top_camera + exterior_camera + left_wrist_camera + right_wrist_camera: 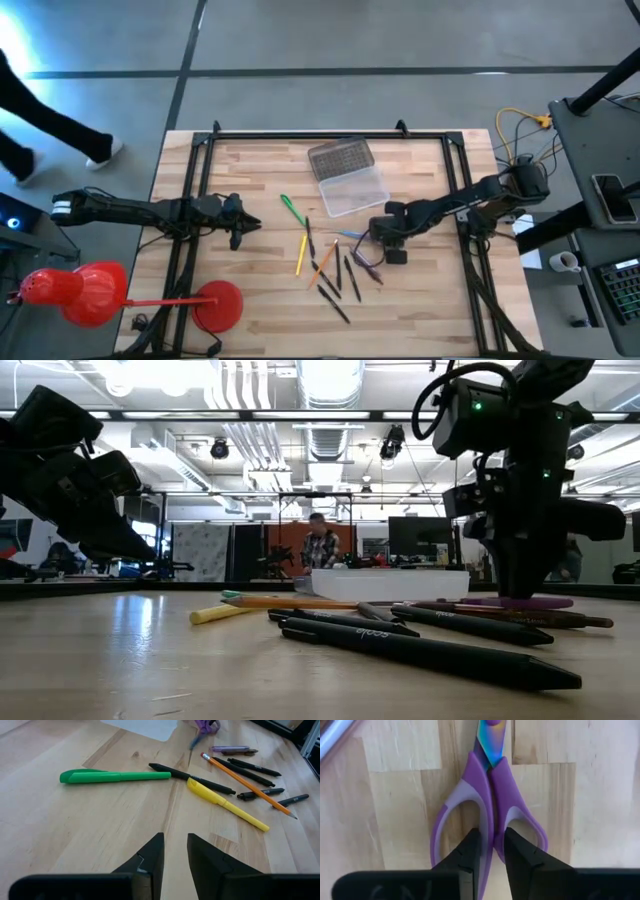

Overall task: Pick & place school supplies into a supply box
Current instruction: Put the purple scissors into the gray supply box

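The small purple-handled scissors (487, 815) lie flat on the pale wooden table (250, 310), at the right edge of the scattered supplies, blades shut and pointing away from my right wrist. My right gripper (490, 847) is down on them, its two dark fingers nearly pressed together over the narrow strip where the two handle loops meet. I judge that is the sensible place to take them: the loops are too wide to span, while the middle bars give the pads something thin and firm. Whether the pads are truly pinching yet I cannot tell; the scissors look to be resting on the wood.

Just beside them lie the thin pens and pencils (330, 270), dark, orange and yellow, fanned loosely, with a green pen (115, 776) and a yellow marker (227, 805) nearer my left side. The clear plastic supply box (350, 188) sits beyond the pile toward the table's far edge, its grey ribbed lid (340, 157) swung open and flat, so the tray is free to receive things.

My left gripper (175, 855) waits low over bare wood at the left, fingers only slightly apart, holding nothing.
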Robot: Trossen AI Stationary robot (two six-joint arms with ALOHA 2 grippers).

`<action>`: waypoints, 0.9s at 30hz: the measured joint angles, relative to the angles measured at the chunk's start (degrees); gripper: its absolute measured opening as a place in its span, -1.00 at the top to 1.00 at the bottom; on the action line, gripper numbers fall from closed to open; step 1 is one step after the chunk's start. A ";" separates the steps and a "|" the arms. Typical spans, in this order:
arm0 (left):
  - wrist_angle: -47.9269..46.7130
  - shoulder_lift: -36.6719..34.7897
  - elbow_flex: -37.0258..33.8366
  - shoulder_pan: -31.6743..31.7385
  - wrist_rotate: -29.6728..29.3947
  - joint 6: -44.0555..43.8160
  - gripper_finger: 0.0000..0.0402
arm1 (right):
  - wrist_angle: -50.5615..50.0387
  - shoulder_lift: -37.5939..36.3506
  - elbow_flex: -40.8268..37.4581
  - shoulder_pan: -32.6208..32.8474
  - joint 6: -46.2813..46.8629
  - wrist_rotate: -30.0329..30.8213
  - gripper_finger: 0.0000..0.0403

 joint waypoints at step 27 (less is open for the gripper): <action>0.00 0.00 0.00 -0.01 0.00 0.00 0.66 | -7.76 -2.96 23.93 -19.79 -15.13 6.11 0.76</action>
